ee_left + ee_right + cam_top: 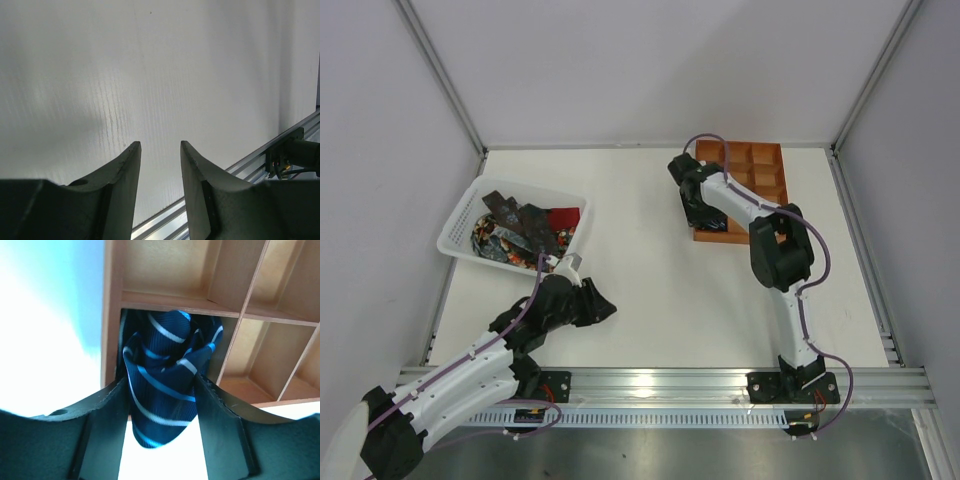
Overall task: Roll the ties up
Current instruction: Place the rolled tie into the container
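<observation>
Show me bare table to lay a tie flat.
Widest bare patch: white table centre, between the white plastic basket of ties and the orange-brown compartment tray. Also behind the basket. Crowded: the tray's corner cell, where the right gripper flanks the navy striped tie.

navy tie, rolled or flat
Rolled, loosely: the tie curls in a striped bundle inside a corner compartment of the tray.

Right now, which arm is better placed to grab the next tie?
Left. The left gripper is open and empty beside the white basket of ties; the right gripper is far off at the tray, navy tie between its fingers.
</observation>
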Controlling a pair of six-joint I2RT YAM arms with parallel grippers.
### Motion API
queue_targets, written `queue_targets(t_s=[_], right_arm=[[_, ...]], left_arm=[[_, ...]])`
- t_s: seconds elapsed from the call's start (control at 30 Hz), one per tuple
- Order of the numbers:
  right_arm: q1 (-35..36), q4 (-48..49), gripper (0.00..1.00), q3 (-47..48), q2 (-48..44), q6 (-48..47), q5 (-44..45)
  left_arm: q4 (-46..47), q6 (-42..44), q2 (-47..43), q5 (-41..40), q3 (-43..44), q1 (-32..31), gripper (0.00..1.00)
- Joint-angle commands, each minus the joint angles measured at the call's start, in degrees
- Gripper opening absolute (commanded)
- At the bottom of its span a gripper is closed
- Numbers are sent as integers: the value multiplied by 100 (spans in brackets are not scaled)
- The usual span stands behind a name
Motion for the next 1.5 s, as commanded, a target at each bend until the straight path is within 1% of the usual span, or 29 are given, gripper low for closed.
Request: queue_targets(t_s=[0.0, 0.33, 0.57, 0.6, 0.7, 0.83, 0.87, 0.93, 0.97, 1.0, 1.03, 1.07, 1.47], right_arm=[[-34, 199, 60, -57, -522, 1, -479], [-254, 331, 64, -373, -927, 62, -893], [-385, 726, 64, -1304, -1884, 229, -1305], [-412, 858, 64, -1453, -2137, 273, -1349], [-491, 1147, 64, -1945, -2499, 299, -1543], [-701, 1570, 63, -2647, -3061, 369, -2263], [-841, 1640, 62, -2754, -3115, 405, -2482], [-974, 1904, 47, -2965, -3194, 562, -2484], [-1009, 2070, 36, -3114, -3203, 589, -2632], [-1053, 2141, 12, -3159, -3195, 590, -2633], [-1053, 2177, 1, -3177, -3177, 633, -2633], [-1062, 2229, 0, -3186, -3116, 642, -2607], [-1133, 2599, 0, -3212, -2597, 994, -2607]], left_arm=[[123, 136, -11, 100, -14, 64, 44], [141, 119, -11, 117, -23, 64, 43], [149, 119, 6, 126, -14, 64, 43], [149, 119, -2, 126, -5, 64, 43], [158, 110, -20, 135, -14, 64, 43], [158, 93, -37, 135, -14, 64, 43], [149, 75, -46, 135, -14, 64, 43], [123, 84, -72, 126, -5, 64, 43], [114, 84, -73, 126, -5, 64, 43], [105, 84, -81, 135, 4, 55, 43], [105, 84, -90, 135, 13, 64, 43], [79, 92, -90, 126, 21, 55, 43], [17, 92, -143, 100, 4, 64, 43]])
